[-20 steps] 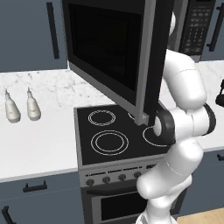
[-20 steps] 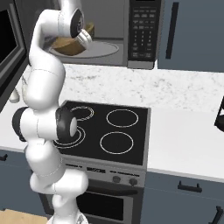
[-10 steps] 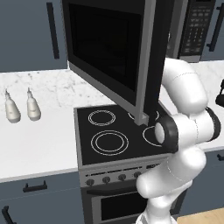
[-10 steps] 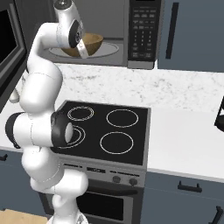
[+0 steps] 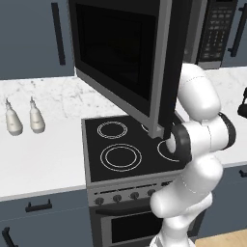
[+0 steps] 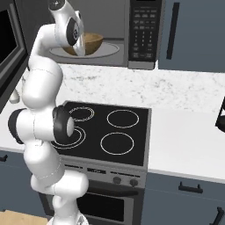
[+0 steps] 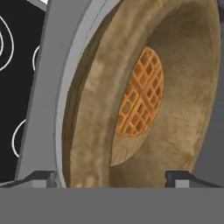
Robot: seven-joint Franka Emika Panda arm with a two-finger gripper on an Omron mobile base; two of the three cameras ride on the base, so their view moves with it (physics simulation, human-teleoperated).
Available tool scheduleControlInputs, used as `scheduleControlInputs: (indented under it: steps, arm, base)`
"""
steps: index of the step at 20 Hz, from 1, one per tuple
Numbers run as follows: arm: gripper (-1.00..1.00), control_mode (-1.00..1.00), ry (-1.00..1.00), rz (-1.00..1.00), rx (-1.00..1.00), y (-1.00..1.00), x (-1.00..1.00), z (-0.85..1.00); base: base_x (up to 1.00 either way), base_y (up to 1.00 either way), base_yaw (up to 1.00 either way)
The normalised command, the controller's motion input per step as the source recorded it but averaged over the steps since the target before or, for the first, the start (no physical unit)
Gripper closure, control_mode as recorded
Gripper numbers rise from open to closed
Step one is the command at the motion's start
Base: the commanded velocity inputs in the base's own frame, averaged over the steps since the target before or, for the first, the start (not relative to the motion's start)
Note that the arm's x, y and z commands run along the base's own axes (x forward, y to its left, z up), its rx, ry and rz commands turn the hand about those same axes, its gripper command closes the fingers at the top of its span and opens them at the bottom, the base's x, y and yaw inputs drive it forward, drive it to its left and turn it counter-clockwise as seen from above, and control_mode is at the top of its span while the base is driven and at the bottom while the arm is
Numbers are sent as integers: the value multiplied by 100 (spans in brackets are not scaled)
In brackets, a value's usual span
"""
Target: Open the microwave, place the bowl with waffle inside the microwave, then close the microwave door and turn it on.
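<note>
The microwave stands open, and its black glass door swings out to the left over the stove. Inside, the brown wooden bowl sits on the glass turntable plate. My gripper hangs at the bowl's left rim. In the hand view the bowl is very close, with the orange waffle lying in its bottom. My gripper is open, its fingertips spread wide on either side of the bowl's near wall.
A black cooktop with burner rings lies below, with oven knobs along its front. Two pale bottles stand on the left counter. A dark object sits at the right counter edge. Blue cabinets flank the microwave.
The arm carried the bowl rightward and deeper into the microwave cavity. It now rests on the turntable plate, and the hand is now by its left rim.
</note>
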Motion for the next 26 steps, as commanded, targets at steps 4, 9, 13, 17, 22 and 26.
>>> scheduleControlInputs:
  steps: [4, 9, 13, 17, 22, 26]
  arm:
    - [-100, -100, -8, -1, 17, -59, -73, 19]
    - [-100, -100, -1, 5, 21, -90, -100, 13]
    - [-100, -100, 0, 14, 25, -75, -100, -6]
    - [-100, -100, 0, 20, 26, -54, -100, -23]
    - [-100, -100, 0, 34, 14, -22, -100, -15]
    - [-100, -100, 0, 45, 8, -8, -100, -8]
  base:
    - [0, 0, 0]
    - [0, 0, 0]
    - [0, 0, 0]
    - [0, 0, 0]
    - [0, 0, 0]
    - [0, 0, 0]
